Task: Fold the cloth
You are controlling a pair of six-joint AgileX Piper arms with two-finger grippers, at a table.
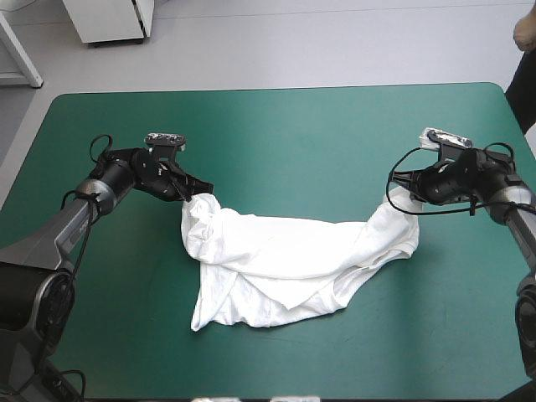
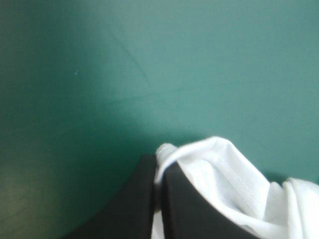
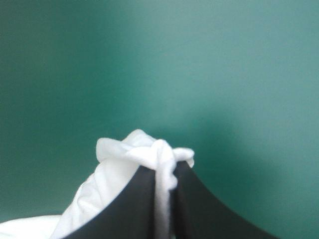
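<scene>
Left gripper (image 1: 199, 192), its black fingers all but closed, pinches one bunched corner of the white T-shirt (image 1: 276, 260), and the right gripper (image 1: 397, 193) clamps the opposite corner the same way. The T-shirt stretches rumpled between them, its lower part lying on the teal-green cover (image 1: 276, 134) around the table's middle.

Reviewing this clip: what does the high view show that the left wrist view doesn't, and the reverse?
Only the high view: the whole T-shirt strung between both arms, and the right hand gripping its other end. Only the left wrist view: a stitched hem bunched at the tips of the left hand, close up. Both: the white fabric pinched by that hand over the teal-green cover.
</scene>
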